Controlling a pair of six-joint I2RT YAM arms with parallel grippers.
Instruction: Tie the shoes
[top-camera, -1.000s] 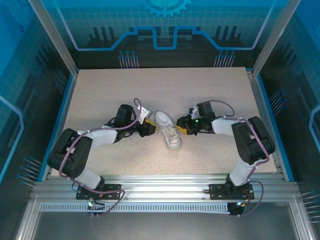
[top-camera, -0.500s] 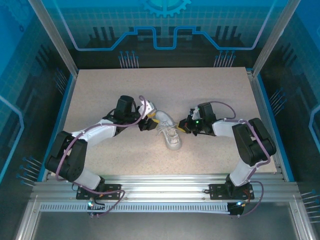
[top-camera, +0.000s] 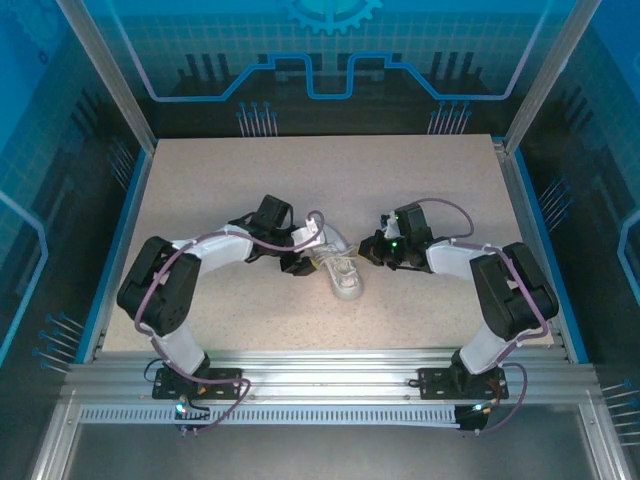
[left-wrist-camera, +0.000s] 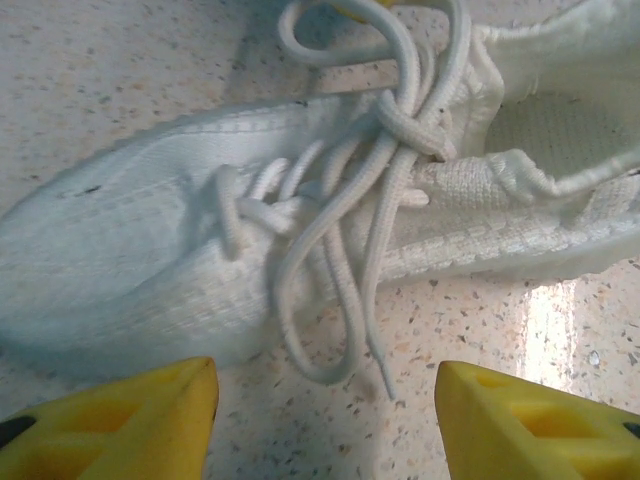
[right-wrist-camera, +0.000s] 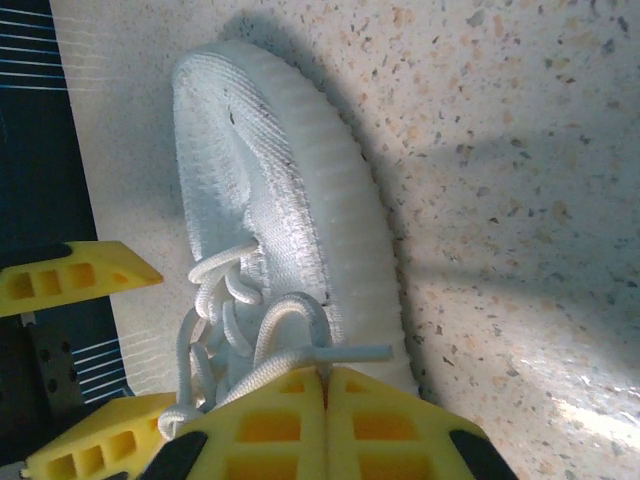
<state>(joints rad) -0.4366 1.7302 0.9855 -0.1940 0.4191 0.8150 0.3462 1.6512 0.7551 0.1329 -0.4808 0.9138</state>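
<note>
Right end effector (right-wrist-camera: 325, 385): fingers pressed together, clamped on a lace end (right-wrist-camera: 352, 352) at the sneaker's (right-wrist-camera: 270, 200) right side. Left end effector (left-wrist-camera: 325, 395): fingers spread wide, nothing betw them, low over the tabletop (left-wrist-camera: 100, 60) just left of the sneaker, loose lace loops (left-wrist-camera: 330, 300) trailing twd it. Sneaker lies mid-tabletop betw both arms, toe twd far edge.

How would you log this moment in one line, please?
left gripper: open at sneaker | right gripper: shut on lace end | laces: loose bow
</note>
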